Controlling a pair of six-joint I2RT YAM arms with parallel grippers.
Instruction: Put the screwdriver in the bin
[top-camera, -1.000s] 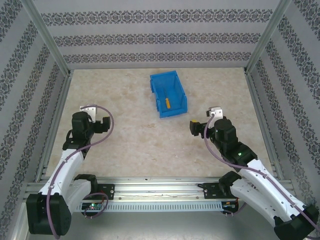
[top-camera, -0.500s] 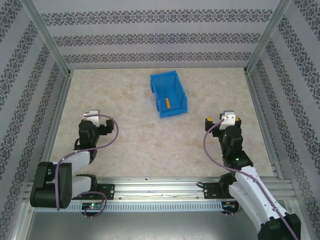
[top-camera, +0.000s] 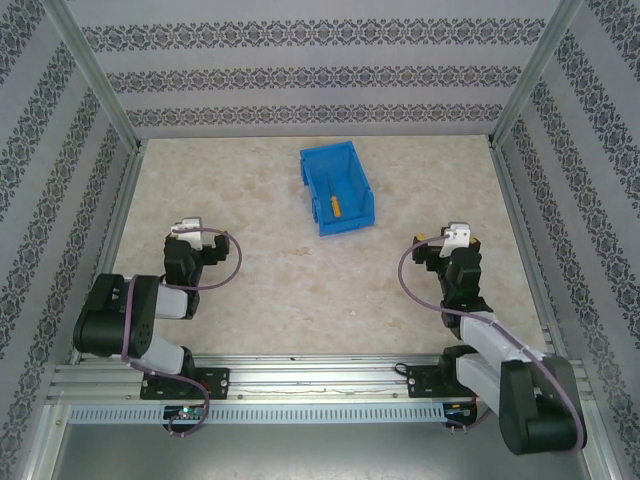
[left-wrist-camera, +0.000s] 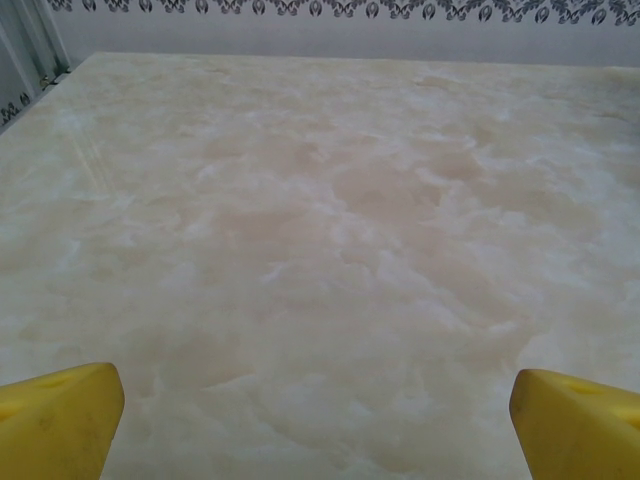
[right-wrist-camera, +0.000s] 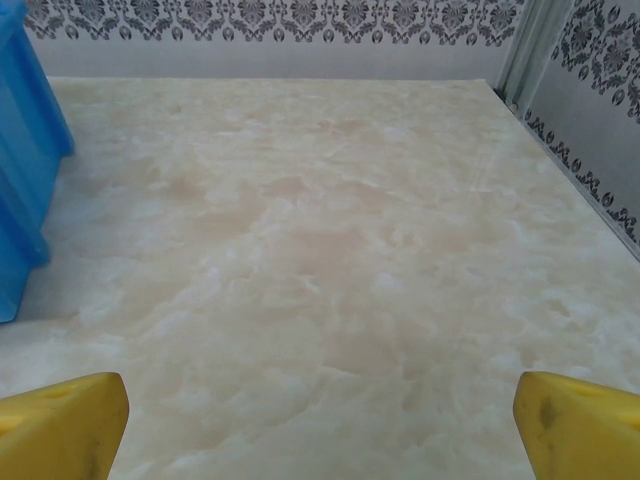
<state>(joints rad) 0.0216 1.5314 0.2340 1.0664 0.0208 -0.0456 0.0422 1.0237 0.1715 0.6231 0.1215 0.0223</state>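
Note:
The blue bin stands on the table at the far middle. The screwdriver, with its orange-yellow handle and thin dark shaft, lies inside it. My left gripper rests low at the near left, well away from the bin. Its yellow fingertips sit wide apart, so the left gripper is open over bare table. My right gripper rests at the near right and the right gripper is also open and empty. The bin's wall shows at the left edge of the right wrist view.
Patterned walls and metal frame posts enclose the marbled table on three sides. A metal rail with the arm bases runs along the near edge. Open table lies between the grippers and the bin.
Both arms have folded back toward their bases and drawn their grippers lower and nearer. The screwdriver has stayed in the bin.

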